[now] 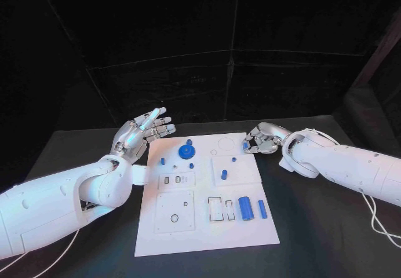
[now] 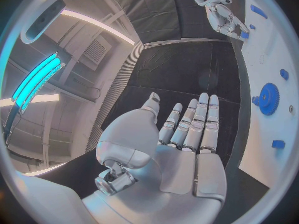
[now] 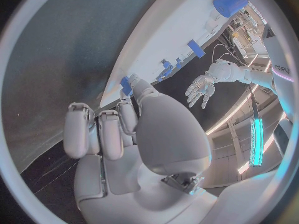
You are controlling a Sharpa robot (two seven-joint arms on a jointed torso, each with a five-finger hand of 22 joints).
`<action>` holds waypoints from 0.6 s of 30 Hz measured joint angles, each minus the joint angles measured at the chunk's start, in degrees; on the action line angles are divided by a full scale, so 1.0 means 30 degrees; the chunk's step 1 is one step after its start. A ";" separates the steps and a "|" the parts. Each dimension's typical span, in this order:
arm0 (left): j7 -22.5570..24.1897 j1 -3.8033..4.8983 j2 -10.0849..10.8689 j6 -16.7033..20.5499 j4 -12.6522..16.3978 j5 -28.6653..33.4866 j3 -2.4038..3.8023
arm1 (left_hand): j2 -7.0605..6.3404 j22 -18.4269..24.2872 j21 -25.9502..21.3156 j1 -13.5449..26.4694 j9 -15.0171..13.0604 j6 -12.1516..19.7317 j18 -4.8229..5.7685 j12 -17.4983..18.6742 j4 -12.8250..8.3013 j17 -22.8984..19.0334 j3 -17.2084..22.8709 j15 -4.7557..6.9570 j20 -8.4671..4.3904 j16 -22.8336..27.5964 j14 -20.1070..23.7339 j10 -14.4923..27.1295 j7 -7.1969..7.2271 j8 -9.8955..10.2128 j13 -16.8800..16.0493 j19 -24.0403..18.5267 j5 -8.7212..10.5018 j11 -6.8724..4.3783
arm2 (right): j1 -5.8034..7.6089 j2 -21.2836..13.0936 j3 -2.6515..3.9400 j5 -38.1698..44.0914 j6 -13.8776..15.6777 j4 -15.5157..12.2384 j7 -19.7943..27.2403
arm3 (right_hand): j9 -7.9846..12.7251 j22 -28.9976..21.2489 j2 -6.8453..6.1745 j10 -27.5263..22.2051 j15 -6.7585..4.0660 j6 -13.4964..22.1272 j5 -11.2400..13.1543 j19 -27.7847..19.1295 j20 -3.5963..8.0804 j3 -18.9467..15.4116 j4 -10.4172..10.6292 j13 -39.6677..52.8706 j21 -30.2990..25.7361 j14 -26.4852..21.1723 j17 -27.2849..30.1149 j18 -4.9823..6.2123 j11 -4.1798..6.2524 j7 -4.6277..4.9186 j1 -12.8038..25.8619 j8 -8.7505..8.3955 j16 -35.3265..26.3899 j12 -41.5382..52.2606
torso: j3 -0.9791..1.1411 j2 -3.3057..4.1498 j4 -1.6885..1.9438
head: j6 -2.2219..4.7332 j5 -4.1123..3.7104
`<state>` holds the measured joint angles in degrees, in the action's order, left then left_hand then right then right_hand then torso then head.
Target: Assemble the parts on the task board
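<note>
evidently a small blue part is pinched in the right hand at the task board's far right edge, probably lifted so it can be carried to its seat. on the board a blue gear sits near the far end, with a blue cylinder and a slimmer blue bar lying nearer. the left hand hangs empty, fingers straight, just off the far left corner, seemingly keeping clear.

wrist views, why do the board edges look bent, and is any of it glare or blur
Left wrist view: fisheye bends the task board edge into a curve; the left hand is sharp, and ceiling lamps glare cyan. Right wrist view: the same bowing, with the right hand large and softly lit. Head view: board edges look straight under bluish light.
</note>
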<state>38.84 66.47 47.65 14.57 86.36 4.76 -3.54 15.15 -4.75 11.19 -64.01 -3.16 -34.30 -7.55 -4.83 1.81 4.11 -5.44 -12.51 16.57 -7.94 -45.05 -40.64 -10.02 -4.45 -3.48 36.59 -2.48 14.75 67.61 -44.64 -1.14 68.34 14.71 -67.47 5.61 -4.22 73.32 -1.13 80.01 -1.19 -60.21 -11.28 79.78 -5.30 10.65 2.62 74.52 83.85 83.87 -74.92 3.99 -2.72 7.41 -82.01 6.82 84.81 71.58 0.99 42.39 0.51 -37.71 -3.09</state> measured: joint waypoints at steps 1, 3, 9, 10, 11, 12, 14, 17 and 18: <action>0.0000 0.0000 0.0000 -0.0002 0.0000 0.0000 0.0000 | 0.0000 0.0007 0.0000 0.0000 0.0000 0.0000 0.0002 0.0000 0.0000 0.0000 0.0000 0.0000 0.0001 0.0000 0.0000 0.0000 0.0000 0.0000 0.0000 0.0000 0.0000 0.0000 | 0.0000 0.0008 0.0000 -0.0025 0.0090 -0.0021 0.0006 | 0.0011 -0.0001 0.0085 -0.0025 -0.0060 -0.0064 0.0031 0.0000 0.0000 0.0104 -0.0036 0.0003 0.0000 0.0060 0.0000 0.0000 0.0026 -0.0016 0.0002 0.0025 0.0000 0.0000 | 0.0002 0.0000 0.0000 | -0.0004 0.0000; 0.0000 0.0000 0.0000 -0.0008 -0.0003 0.0000 0.0000 | 0.0000 0.0007 0.0000 0.0000 0.0000 0.0000 0.0000 0.0000 0.0000 0.0000 0.0000 0.0000 0.0001 0.0000 0.0000 0.0000 0.0000 0.0000 0.0000 0.0000 0.0000 0.0000 | -0.0002 0.0027 0.0000 -0.0087 0.0357 -0.0095 0.0012 | 0.0017 0.0021 0.0161 0.0013 -0.0056 -0.0129 0.0097 0.0000 0.0000 0.0345 -0.0077 0.0006 0.0000 0.0058 0.0001 -0.0001 0.0064 -0.0013 -0.0064 0.0098 0.0000 -0.0004 | 0.0002 0.0000 -0.0004 | -0.0005 0.0000; 0.0000 0.0000 0.0020 -0.0017 -0.0004 0.0000 0.0000 | 0.0000 0.0007 0.0000 0.0000 0.0000 0.0000 0.0000 0.0000 0.0000 0.0000 0.0000 0.0000 0.0000 0.0000 0.0000 0.0000 0.0000 0.0000 0.0000 0.0000 0.0000 0.0000 | -0.0003 -0.0034 0.0002 -0.0236 0.1373 -0.0490 -0.0005 | 0.0018 0.0048 0.0391 0.0081 -0.0124 -0.0176 0.0180 -0.0007 0.0140 0.0800 -0.0224 0.0050 0.0000 -0.0011 0.0002 0.0002 0.0131 0.0024 -0.0155 0.0110 0.0000 -0.0006 | -0.0005 -0.0005 -0.0005 | -0.0053 0.0007; 0.0000 0.0000 0.0029 -0.0017 0.0003 0.0000 0.0000 | 0.0000 0.0006 0.0000 0.0000 0.0000 0.0000 -0.0001 -0.0001 0.0000 0.0000 0.0000 0.0000 0.0000 0.0000 0.0000 0.0000 -0.0001 0.0000 0.0000 0.0000 0.0000 0.0000 | -0.0003 -0.0069 0.0003 -0.0253 0.1515 -0.0569 -0.0015 | 0.0017 0.0048 0.0391 0.0081 -0.0123 -0.0176 0.0201 -0.0007 0.0140 0.0800 -0.0224 0.0046 0.0000 -0.0011 0.0002 0.0001 0.0131 0.0024 -0.0155 0.0110 0.0000 -0.0006 | -0.0007 -0.0009 -0.0005 | -0.0055 0.0007; 0.0000 0.0000 0.0047 -0.0018 0.0019 0.0000 0.0000 | 0.0000 0.0006 0.0000 0.0000 0.0000 0.0000 0.0001 0.0000 0.0000 0.0000 0.0000 0.0000 0.0000 0.0000 0.0001 0.0000 0.0000 0.0000 0.0000 0.0001 0.0000 0.0000 | -0.0003 -0.0136 0.0005 -0.0277 0.1705 -0.0730 -0.0037 | 0.0017 0.0047 0.0419 0.0081 -0.0124 -0.0176 0.0206 -0.0007 0.0140 0.0850 -0.0271 0.0033 0.0000 -0.0011 0.0002 0.0001 0.0131 0.0023 -0.0127 0.0111 0.0000 -0.0006 | -0.0011 -0.0013 -0.0005 | -0.0055 0.0007; 0.0000 0.0000 0.0063 -0.0018 0.0033 0.0000 0.0000 | 0.0000 0.0006 0.0000 0.0000 0.0000 0.0000 -0.0001 0.0000 0.0000 0.0000 0.0000 0.0000 0.0000 0.0001 0.0000 0.0000 0.0000 0.0000 0.0000 0.0000 0.0000 0.0000 | -0.0002 -0.0200 0.0007 -0.0293 0.1845 -0.0892 -0.0065 | 0.0018 0.0047 0.0443 0.0080 -0.0124 -0.0176 0.0211 -0.0007 0.0140 0.0870 -0.0290 0.0021 0.0000 -0.0011 0.0002 0.0000 0.0131 0.0024 -0.0104 0.0111 0.0000 -0.0006 | -0.0020 -0.0022 -0.0007 | -0.0057 0.0007; 0.0000 0.0000 0.0107 -0.0019 0.0070 0.0000 0.0000 | 0.0000 0.0006 -0.0001 0.0000 0.0001 0.0000 0.0000 -0.0001 0.0000 0.0000 0.0000 0.0000 0.0000 0.0000 0.0000 0.0000 0.0000 0.0000 0.0000 0.0000 0.0000 0.0000 | 0.0000 -0.0355 0.0010 -0.0324 0.2129 -0.1325 -0.0176 | 0.0019 0.0047 0.0497 0.0080 -0.0124 -0.0176 0.0213 -0.0007 0.0140 0.0892 -0.0271 -0.0005 0.0000 -0.0011 0.0003 0.0000 0.0130 0.0024 -0.0050 0.0111 0.0000 -0.0006 | -0.0035 -0.0035 -0.0018 | -0.0040 -0.0005; 0.0000 0.0000 0.0172 -0.0020 0.0126 0.0001 0.0000 | 0.0000 0.0005 -0.0001 0.0000 0.0000 0.0000 0.0000 -0.0001 0.0000 -0.0001 0.0000 0.0000 0.0000 0.0000 0.0000 0.0000 0.0000 0.0000 0.0000 0.0000 0.0000 0.0000 | 0.0013 -0.0690 0.0014 -0.0449 0.2599 -0.2566 -0.0734 | 0.0023 0.0017 0.0568 0.0079 -0.0124 -0.0175 0.0216 -0.0007 0.0139 0.0893 -0.0272 -0.0043 0.0000 -0.0012 0.0003 0.0001 0.0129 0.0024 0.0021 0.0106 0.0000 -0.0005 | -0.0090 -0.0060 -0.0040 | -0.0007 -0.0013; 0.0000 0.0000 0.0172 -0.0019 0.0127 0.0001 0.0000 | 0.0000 0.0006 0.0000 0.0000 0.0001 0.0000 0.0000 -0.0001 0.0000 0.0000 0.0000 0.0000 0.0000 0.0000 0.0001 0.0000 0.0000 0.0000 0.0000 0.0000 0.0000 0.0000 | 0.0017 -0.0753 0.0016 -0.0492 0.2729 -0.2999 -0.0998 | 0.0023 0.0001 0.0568 0.0079 -0.0123 -0.0175 0.0211 -0.0007 0.0139 0.0893 -0.0272 -0.0071 0.0000 -0.0013 0.0004 0.0001 0.0129 0.0024 0.0022 0.0102 0.0000 -0.0005 | -0.0106 -0.0073 -0.0042 | -0.0005 0.0002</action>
<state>38.84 66.47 48.17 14.51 86.74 4.76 -3.54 15.15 -4.73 11.19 -64.01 -3.15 -34.30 -7.55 -4.83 1.81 4.11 -5.44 -12.51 16.57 -7.94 -45.05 -40.64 -10.02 -4.45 -3.48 36.59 -2.48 14.75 67.66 -46.89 -1.09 66.86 22.89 -76.47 2.62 -4.15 73.32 0.58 80.25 -1.56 -60.74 -10.65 79.76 -4.89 13.33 1.80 74.30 83.85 83.84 -74.91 4.00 -2.33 7.48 -81.94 7.13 84.81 71.56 0.68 42.17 0.38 -37.73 -3.09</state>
